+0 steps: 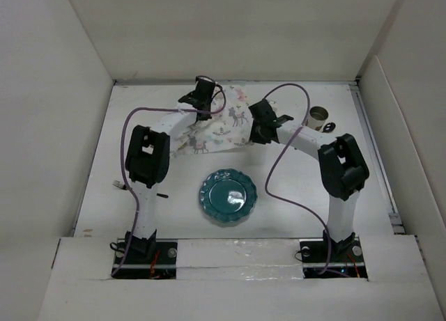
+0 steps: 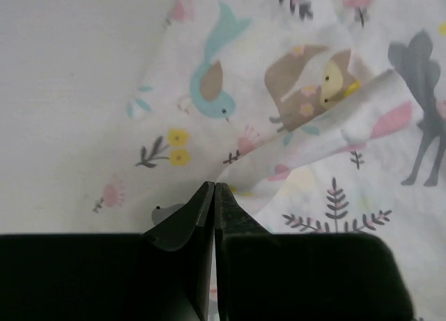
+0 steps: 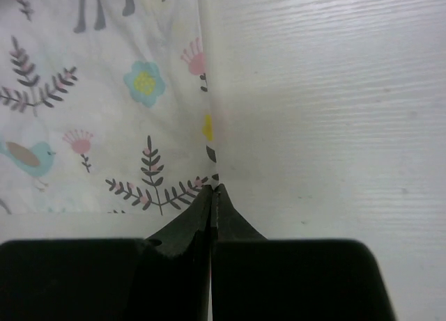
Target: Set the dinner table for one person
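Holding cloth [image 2: 293, 91]: left claw [image 2: 214, 187] clamped on a fold, right claw [image 3: 214, 190] clamped at its very edge. Risks slipping there, or bunching under uneven pull.

The placemat [image 1: 223, 133] lies on the dinner table [image 1: 293, 209], spanning the gap between my left gripper [image 2: 214, 187] and right gripper [image 3: 214, 189]. At the left tips, a cloth fold runs ahead and to the right. At the right tips, the cloth edge runs straight ahead, with cloth to their left and bare table to their right. The plate [image 1: 228, 196] sits behind both grippers, toward the bases. The cup [image 1: 319, 115] sits to the right of the right gripper. A utensil [image 1: 118, 186] lies well left of and behind the left gripper.
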`<state>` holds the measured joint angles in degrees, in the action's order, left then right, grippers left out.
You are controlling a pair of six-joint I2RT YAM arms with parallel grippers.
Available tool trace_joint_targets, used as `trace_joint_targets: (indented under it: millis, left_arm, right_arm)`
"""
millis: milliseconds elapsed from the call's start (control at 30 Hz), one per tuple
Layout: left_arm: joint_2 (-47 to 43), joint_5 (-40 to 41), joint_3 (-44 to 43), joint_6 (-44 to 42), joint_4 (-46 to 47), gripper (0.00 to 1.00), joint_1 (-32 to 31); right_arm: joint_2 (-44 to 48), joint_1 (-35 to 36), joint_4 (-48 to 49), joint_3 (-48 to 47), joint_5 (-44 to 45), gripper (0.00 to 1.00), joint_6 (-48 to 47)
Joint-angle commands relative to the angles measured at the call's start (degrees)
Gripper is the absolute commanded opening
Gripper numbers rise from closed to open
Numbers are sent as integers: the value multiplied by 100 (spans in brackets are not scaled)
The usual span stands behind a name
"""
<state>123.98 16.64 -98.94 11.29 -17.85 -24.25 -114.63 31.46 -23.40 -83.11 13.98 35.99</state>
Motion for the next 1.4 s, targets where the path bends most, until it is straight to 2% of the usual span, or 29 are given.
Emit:
trace_joint_targets:
  millis: [0,133,267,367,433,467,567,633,733,767,833,900,1033,1100,1200,1367]
  left_arm:
    - [-1051,-20,-328,-118,97,0,332]
    - [-1438,-643,-328,92,114,0,1000]
    - [-1088,-706,-406,154,2,0,1554]
    - [-666,-925,-653,513,-419,22,2046]
    - [-865,-1284,-488,698,-571,24,2205]
    - [-1059,-1286,-260,664,-353,26,2205]
    - [-1867,-646,407,568,-158,36,1864]
    - [-2279,-722,672,637,-237,38,1863]
    - [-2877,-1197,1750,515,-105,27,1591]
    - [-2975,-1120,1938,454,-166,21,1442]
    - [-3195,-936,2402,453,-385,19,855]
    - [-3275,-882,2676,497,-483,20,599]
    - [-3153,-662,3064,593,-650,38,245]
    - [-2890,-715,3073,655,-790,38,176]
    - [-2644,-636,3108,734,-791,33,-114]
    - [-2344,-443,3152,980,-625,35,-238]
  right_arm:
    - [1018,-192,371,303,0,0,-241]
    - [1617,-430,248,620,-193,0,-320]
    - [1953,-492,134,893,-290,0,-408]
    - [1953,-554,55,1007,-387,0,-408]
    - [1927,-614,2,1016,-396,0,-417]
    - [1875,-615,-7,999,-413,0,-426]
    - [1786,-668,28,946,-519,0,-400]
    - [1707,-668,28,902,-563,0,-408]
    - [1716,-668,98,919,-624,0,-408]
    - [1707,-668,99,937,-633,0,-400]
    - [1733,-721,125,989,-677,0,-408]
    - [1760,-721,142,1051,-677,0,-408]
    - [1812,-721,212,1157,-738,0,-382]
    - [1839,-773,248,1192,-765,0,-399]
    - [1839,-773,257,1209,-852,0,-391]
    - [1874,-773,309,1297,-932,0,-408]
